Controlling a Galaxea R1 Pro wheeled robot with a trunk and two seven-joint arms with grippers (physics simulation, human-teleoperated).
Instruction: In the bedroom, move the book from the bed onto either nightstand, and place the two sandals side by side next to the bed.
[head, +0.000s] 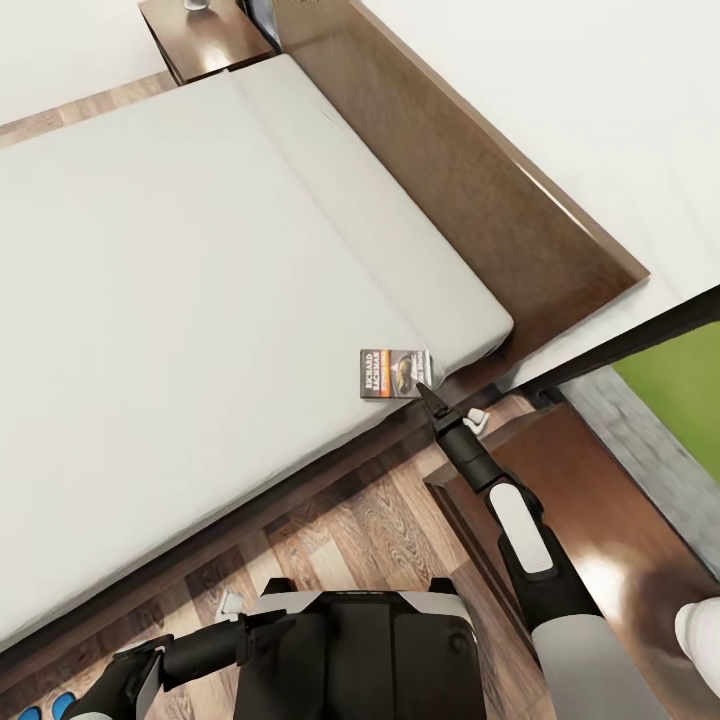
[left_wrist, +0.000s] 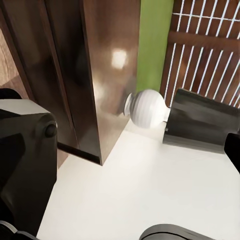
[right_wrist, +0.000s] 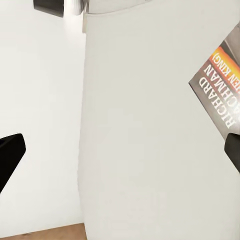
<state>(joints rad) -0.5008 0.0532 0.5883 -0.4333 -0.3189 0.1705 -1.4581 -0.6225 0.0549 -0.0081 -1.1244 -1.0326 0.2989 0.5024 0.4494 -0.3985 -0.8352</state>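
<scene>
The book (head: 393, 373) lies flat on the pale grey mattress (head: 180, 300) at the bed's near corner, with its "RICHARD BACHMAN" lettering showing. My right gripper (head: 432, 393) reaches in from the nightstand side, its tip at the book's right edge. In the right wrist view the right gripper (right_wrist: 120, 155) is open, its dark fingertips (right_wrist: 9, 159) wide apart over the mattress, with the book (right_wrist: 220, 87) beside the far one. The dark reddish nightstand (head: 575, 500) stands under my right arm. Blue sandal ends (head: 48, 707) peek in at the bottom corner, by my left gripper (head: 125, 682).
A second nightstand (head: 205, 40) stands at the bed's far side. The dark headboard (head: 470, 190) runs along the white wall. Wood-plank floor (head: 370, 530) lies between my base and the bed frame. In the left wrist view the nightstand's side (left_wrist: 107, 75) and a slatted fence (left_wrist: 205, 45) show.
</scene>
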